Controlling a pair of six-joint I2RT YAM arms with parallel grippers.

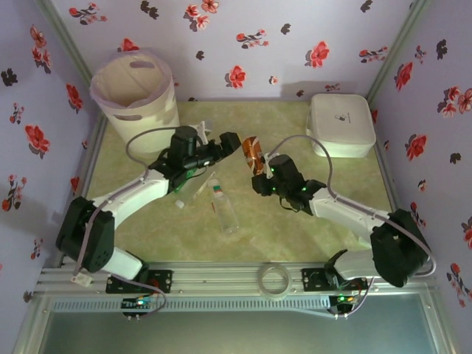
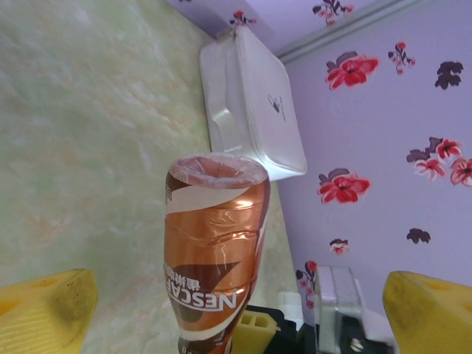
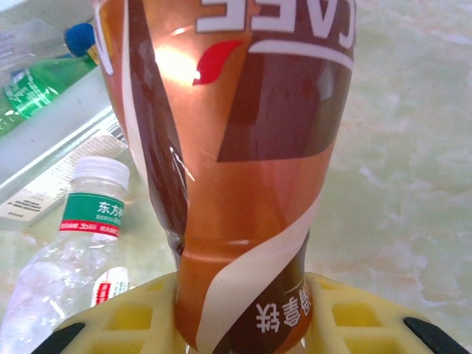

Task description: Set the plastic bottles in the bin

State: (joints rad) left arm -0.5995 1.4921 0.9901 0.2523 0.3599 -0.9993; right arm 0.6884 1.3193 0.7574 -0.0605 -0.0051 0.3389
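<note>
1 brown bottle (image 1: pixel 253 151) hangs mid-table, clamped at its neck by the right gripper (image 3: pixel 243 328), the left gripper (image 1: pixel 233 143) spread wide around it, while a clear bottle (image 1: pixel 225 210) and a green bottle (image 3: pixel 33 92) lie on the table (image 1: pixel 317 221), well apart from the bin (image 1: pixel 140 110), so we judge most work left.

Upper right of the overhead view: flat white lidded box (image 1: pixel 341 124), shut, resting on the pale green marbled tabletop (image 1: pixel 295 232). Bottom centre: pale ring (image 1: pixel 273 281) lying on the aluminium rail (image 1: pixel 214 276). All around, lilac walls (image 1: pixel 310 29) printed with red flowers.
</note>
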